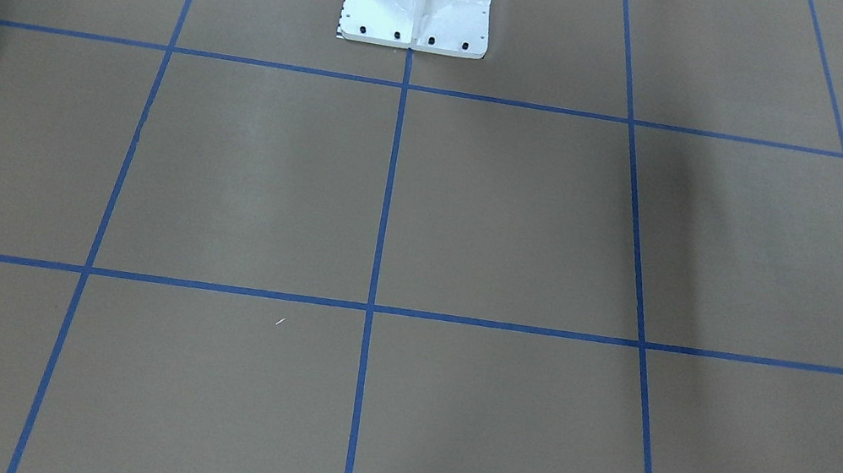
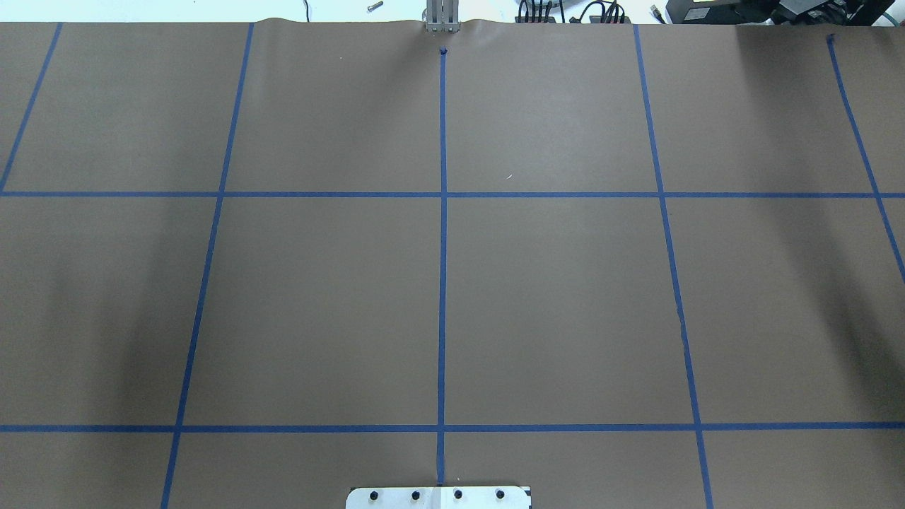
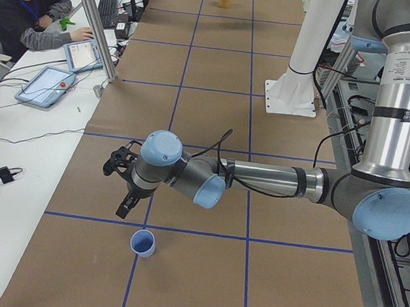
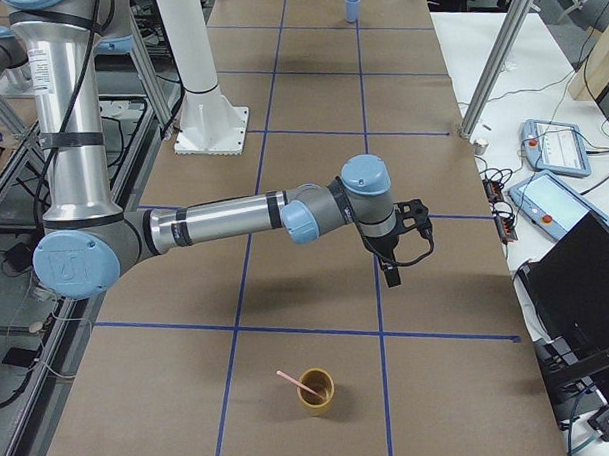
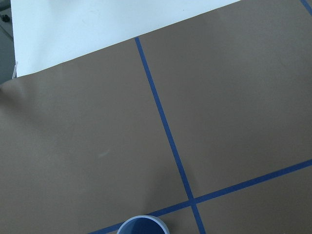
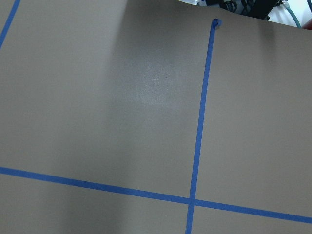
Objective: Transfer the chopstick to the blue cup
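over the table, i cannot tell how open the jaws of the left gripper [image 3: 126, 205] and right gripper [image 4: 389, 273] are. the chopstick [image 4: 290, 378] leans in a tan cup [image 4: 313, 402], well apart from the blue cup [image 3: 142, 243]; the whole transfer is left.

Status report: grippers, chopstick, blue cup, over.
Left gripper, right gripper: both raised, jaws unreadable. Chopstick sits in tan cup at right end. Blue cup upright at left end. Nothing visible between cups.
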Tool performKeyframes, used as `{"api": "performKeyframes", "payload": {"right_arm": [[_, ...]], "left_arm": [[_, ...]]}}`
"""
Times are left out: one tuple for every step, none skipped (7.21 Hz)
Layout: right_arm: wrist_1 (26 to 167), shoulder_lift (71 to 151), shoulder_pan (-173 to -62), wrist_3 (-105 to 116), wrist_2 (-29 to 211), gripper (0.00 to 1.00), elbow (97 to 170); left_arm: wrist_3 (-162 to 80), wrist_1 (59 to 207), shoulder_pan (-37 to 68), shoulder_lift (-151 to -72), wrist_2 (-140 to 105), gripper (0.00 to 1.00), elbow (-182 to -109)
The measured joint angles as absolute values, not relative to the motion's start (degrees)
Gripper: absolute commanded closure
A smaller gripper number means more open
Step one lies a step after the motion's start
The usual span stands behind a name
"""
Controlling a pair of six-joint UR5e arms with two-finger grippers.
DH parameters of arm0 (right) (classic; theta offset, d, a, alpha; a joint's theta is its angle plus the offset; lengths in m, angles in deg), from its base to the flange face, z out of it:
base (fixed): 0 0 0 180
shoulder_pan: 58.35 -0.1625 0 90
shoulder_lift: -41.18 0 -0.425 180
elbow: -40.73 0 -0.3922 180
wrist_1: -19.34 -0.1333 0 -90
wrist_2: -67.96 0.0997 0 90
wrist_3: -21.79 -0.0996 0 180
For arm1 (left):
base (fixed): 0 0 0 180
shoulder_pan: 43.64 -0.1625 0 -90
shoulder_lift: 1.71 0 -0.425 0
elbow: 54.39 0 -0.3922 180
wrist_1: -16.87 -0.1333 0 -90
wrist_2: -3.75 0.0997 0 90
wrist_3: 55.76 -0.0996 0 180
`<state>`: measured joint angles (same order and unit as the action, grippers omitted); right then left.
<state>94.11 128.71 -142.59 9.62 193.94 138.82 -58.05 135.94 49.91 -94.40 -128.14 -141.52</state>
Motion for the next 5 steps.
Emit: {"api": "performKeyframes", "payload": {"right_arm": [[94.1,128.5,-142.4,8.8,193.9,0.0,138.6],[94.0,128.5,-142.3,8.5,193.9,0.0,138.5],[94.0,128.5,-142.2,8.4,193.9,0.0,138.4],[94.0,128.6,-142.2,8.4,193.9,0.0,138.4],[94.0,128.7,-142.2,8.4,193.8,0.0,138.4]], "left_arm": [[-57.9,139.6,49.8,-95.2,-128.0,0.01,-137.2],[-56.7,142.1,49.7,-96.7,-127.4,0.01,-132.6],[-52.8,143.8,48.6,-97.7,-125.9,0.01,-129.5],[-46.7,145.9,46.0,-98.1,-123.9,0.01,-127.8],[-41.7,148.4,42.8,-98.0,-122.4,0.02,-126.4]]}}
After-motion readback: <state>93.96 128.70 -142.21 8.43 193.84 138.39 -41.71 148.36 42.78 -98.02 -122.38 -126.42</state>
